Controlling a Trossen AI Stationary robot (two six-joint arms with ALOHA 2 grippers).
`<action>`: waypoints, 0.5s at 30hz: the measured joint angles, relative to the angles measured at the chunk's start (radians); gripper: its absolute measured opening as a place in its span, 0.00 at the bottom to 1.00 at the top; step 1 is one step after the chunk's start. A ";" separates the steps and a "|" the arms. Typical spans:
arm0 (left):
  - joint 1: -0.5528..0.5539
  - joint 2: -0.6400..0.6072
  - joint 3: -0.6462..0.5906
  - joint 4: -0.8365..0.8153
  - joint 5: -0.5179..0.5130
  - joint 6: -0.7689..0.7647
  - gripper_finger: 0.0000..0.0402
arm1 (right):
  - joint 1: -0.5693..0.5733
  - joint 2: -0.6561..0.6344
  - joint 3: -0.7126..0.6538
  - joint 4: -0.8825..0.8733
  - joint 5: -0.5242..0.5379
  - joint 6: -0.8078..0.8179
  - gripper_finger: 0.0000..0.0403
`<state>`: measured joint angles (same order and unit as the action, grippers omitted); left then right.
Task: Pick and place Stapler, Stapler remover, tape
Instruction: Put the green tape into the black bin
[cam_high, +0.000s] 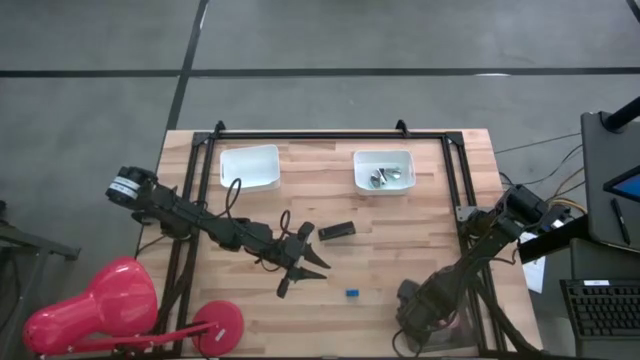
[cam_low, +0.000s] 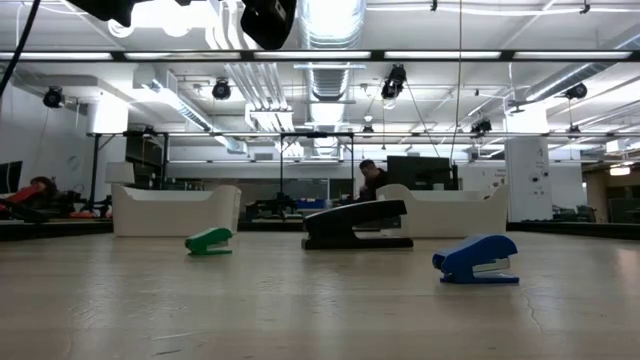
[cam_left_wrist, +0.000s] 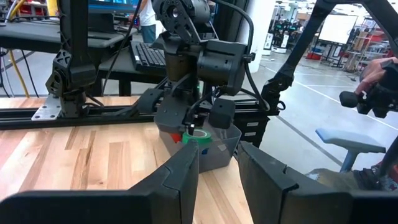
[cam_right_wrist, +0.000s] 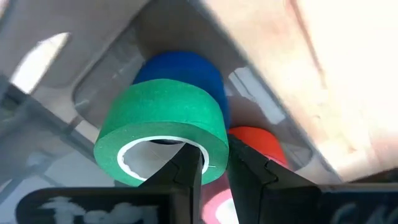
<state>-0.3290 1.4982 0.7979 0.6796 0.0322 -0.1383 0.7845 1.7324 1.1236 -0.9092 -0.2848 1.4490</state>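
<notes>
Green tape risks slipping back into the bin.

The right end effector (cam_right_wrist: 214, 163) pinches the green tape roll (cam_right_wrist: 163, 127) by one wall inside the clear bin (cam_left_wrist: 219, 148) at the table's (cam_high: 400, 240) near-right corner; that thin hold could let go. The left end effector (cam_high: 303, 262) hovers part-open, empty, beside the stapler (cam_high: 336, 231).

Two bins (cam_high: 249, 166) (cam_high: 384, 170) sit along the table's (cam_high: 420, 250) far edge; the stapler (cam_high: 336, 231) lies mid-table between them, nearer the front

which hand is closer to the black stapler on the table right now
Left. The left hand hovers just beside the stapler. The right hand is farther off at the clear bin near the table's corner, gripping a green tape roll.
</notes>
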 joint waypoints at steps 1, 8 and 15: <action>0.000 0.000 0.000 0.000 0.000 0.000 0.29 | 0.000 -0.002 0.000 -0.007 0.000 0.000 0.15; 0.000 0.000 0.000 0.000 0.000 0.000 0.29 | 0.000 -0.019 -0.001 -0.004 0.046 -0.008 0.15; 0.000 0.000 0.000 0.000 0.000 0.000 0.29 | 0.000 -0.021 -0.001 0.000 0.037 -0.012 0.15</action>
<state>-0.3290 1.4982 0.7975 0.6796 0.0322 -0.1383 0.7845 1.7119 1.1229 -0.9096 -0.2473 1.4368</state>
